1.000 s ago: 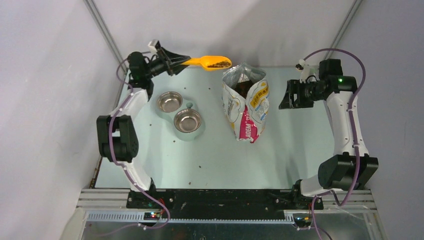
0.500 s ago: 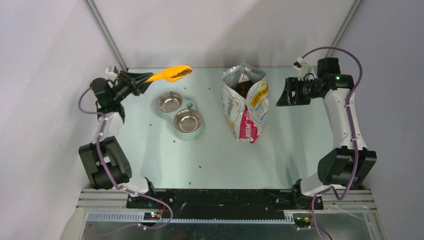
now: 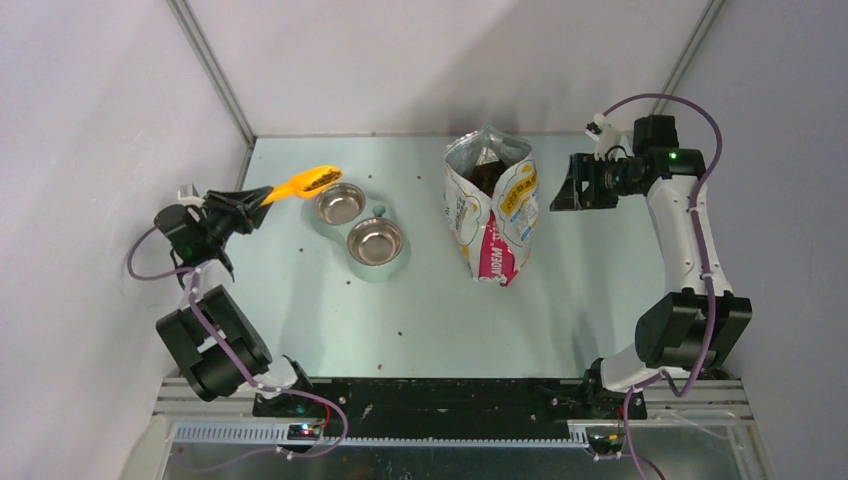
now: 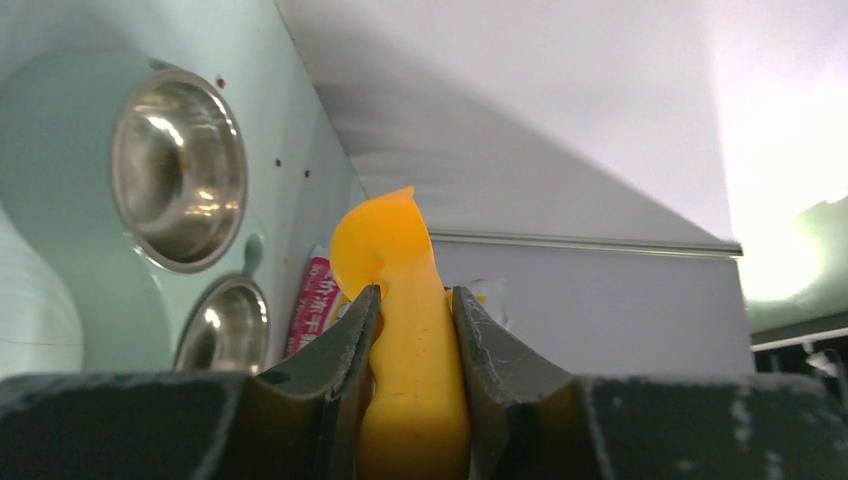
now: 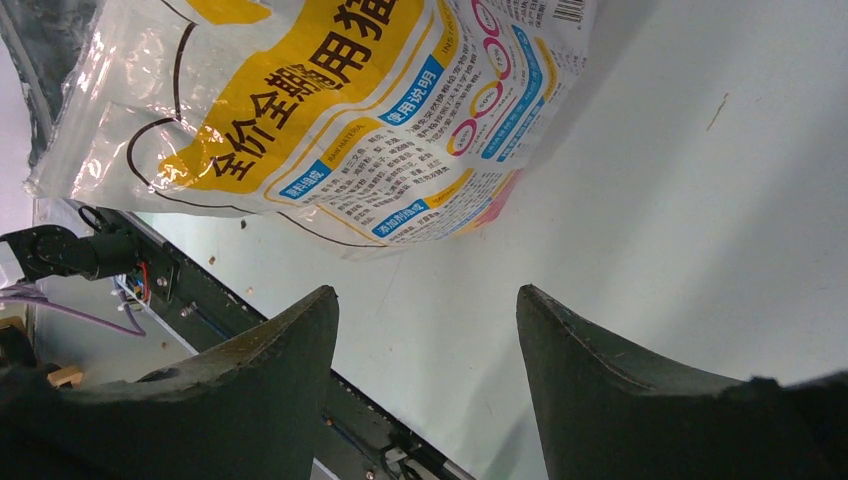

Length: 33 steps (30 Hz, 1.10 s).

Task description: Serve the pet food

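Note:
My left gripper [image 3: 255,200] is shut on the handle of an orange scoop [image 3: 303,182], seen between its jaws in the left wrist view [image 4: 410,300]. The scoop holds brown pet food [image 3: 318,179] just left of and above the far steel bowl [image 3: 339,203]. The near steel bowl [image 3: 375,241] looks empty. Both bowls show in the left wrist view, far bowl [image 4: 178,170] and near bowl [image 4: 222,325]. The open cartoon-cat bag [image 3: 492,205] stands at centre with kibble inside [image 3: 486,176]. My right gripper [image 3: 562,188] is open and empty, right of the bag [image 5: 330,110].
The bowls sit in a pale green double stand [image 3: 330,232]. A few stray kibble pieces [image 3: 402,332] lie on the table. Walls close in on the left, back and right. The black base rail [image 3: 440,395] runs along the near edge.
My left arm has swung the loaded scoop from beside the bag's mouth left and down towards the far bowl. My right gripper has shifted slightly left.

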Available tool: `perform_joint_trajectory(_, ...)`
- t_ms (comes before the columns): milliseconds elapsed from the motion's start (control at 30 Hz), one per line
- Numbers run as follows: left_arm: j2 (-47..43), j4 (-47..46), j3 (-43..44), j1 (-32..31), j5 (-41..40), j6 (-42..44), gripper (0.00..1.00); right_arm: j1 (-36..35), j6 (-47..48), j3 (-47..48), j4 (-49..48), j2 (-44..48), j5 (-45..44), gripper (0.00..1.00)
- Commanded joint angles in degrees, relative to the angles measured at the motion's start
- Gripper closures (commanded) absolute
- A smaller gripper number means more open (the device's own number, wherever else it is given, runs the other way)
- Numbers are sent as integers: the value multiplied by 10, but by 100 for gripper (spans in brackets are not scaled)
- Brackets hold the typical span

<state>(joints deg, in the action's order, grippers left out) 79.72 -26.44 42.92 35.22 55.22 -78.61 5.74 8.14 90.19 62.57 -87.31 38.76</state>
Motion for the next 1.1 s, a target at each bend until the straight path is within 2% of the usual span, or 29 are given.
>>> perform_joint_trajectory(0, -24, 48, 13, 4, -16, 135, 100, 0, -3, -2, -16, 5, 14, 31)
perform_joint_trajectory(167, -8, 204, 63, 3, -60, 276, 100, 1, -7, -11, -22, 13, 16, 31)
perform_joint_trajectory(333, 23, 256, 101, -4, -99, 352, 100, 1, -8, -27, -26, 28, 15, 31)
perform_joint_trajectory(400, 38, 312, 126, -21, -107, 392, 100, 1, -7, -30, -27, 32, 15, 31)
perform_joint_trajectory(633, 76, 447, 251, -121, -238, 558, 100, 2, -6, -26, -26, 36, 10, 31)
perform_joint_trajectory(733, 90, 499, 297, -174, -319, 616, 100, 1, -5, -27, -27, 41, 8, 31)
perform_joint_trajectory(900, 102, 552, 374, -249, -426, 724, 100, 2, 8, -27, -19, 55, 5, 30)
perform_joint_trajectory(1067, 102, 601, 442, -323, -489, 817, 100, 1, 56, 12, -15, 69, 8, 29)
